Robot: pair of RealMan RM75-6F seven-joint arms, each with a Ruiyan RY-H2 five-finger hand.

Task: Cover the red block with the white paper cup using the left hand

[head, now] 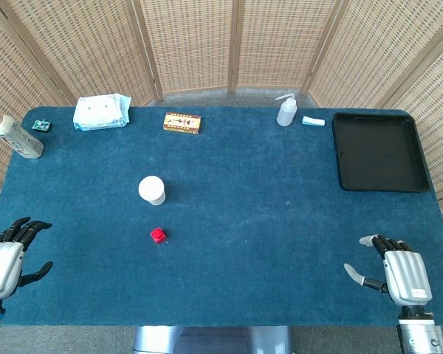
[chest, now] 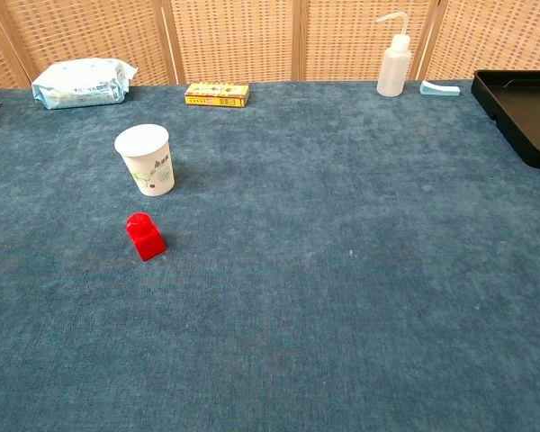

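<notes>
Cup (head: 152,190) stood upright near the block (head: 157,235). Left hand (head: 6,262) and right hand (head: 399,273) were wide, holding nothing.

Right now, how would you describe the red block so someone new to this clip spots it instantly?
Start at the blue table and go to its left half, nearer the robot's left hand. There an upright white paper cup stands; the red block sits apart from it, just nearer the robot. It is the only red thing, small, with a stud on top.
</notes>
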